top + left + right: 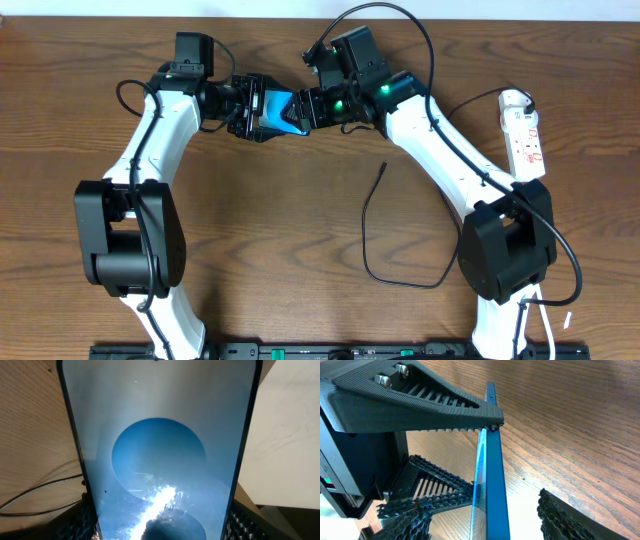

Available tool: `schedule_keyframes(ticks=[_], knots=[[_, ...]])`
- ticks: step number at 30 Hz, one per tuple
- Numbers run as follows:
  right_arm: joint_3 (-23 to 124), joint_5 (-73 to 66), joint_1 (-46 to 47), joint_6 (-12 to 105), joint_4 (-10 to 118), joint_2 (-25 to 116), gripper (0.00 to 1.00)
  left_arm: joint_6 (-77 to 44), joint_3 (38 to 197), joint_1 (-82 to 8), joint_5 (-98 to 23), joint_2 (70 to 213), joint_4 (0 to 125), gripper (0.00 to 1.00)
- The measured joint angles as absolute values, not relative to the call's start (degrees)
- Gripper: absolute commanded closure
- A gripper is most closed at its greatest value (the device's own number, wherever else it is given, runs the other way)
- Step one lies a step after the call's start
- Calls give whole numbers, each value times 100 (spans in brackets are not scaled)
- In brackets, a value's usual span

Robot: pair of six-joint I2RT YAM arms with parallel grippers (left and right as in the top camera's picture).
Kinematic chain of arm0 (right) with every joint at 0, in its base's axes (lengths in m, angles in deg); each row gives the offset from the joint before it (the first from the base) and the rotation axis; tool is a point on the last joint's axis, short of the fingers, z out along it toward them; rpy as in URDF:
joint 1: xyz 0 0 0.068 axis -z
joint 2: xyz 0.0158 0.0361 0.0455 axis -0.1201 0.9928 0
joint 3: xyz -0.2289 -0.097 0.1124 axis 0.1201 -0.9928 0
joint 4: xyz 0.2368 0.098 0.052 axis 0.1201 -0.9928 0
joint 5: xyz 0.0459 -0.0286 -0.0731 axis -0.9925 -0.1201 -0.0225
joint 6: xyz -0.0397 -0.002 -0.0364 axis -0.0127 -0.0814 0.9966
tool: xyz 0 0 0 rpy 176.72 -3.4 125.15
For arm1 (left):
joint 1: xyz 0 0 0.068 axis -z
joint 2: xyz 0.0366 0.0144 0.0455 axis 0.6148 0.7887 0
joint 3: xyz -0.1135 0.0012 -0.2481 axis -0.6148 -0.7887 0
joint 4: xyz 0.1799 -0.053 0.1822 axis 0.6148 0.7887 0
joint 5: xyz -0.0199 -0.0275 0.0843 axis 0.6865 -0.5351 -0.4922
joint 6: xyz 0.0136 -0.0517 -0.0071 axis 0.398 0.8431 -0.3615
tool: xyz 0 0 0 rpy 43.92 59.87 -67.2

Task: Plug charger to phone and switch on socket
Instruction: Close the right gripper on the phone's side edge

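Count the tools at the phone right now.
2. The left tool clamps the phone across its edges. The right tool straddles its far end, fingers apart from it. Neither is hidden.

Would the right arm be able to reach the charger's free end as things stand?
Probably yes: the charger tip lies on bare table just beside that arm, nothing covering it. But the right gripper is open around the phone.

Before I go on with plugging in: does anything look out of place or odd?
Yes. The phone is not lying flat: it is held tilted in the air by the left gripper, with the right gripper open around it. The charger lies loose on the table, its tip clear of the phone.
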State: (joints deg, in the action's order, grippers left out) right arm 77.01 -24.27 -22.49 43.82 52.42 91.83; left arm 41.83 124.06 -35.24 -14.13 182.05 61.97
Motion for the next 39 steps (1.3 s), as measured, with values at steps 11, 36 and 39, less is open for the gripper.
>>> schedule_keyframes(ticks=[11, 36, 39], knots=[[7701, -2268, -2249, 4360, 5233, 9183, 44, 4415, 12406, -3316, -1409, 18205, 5884, 93], [7701, -2023, -2290, 4244, 5191, 9183, 96, 4649, 12406, -3253, -1328, 18205, 5770, 93], [7699, -1951, -2284, 4200, 5150, 9183, 99, 4653, 12406, -3270, -1310, 18194, 5733, 93]])
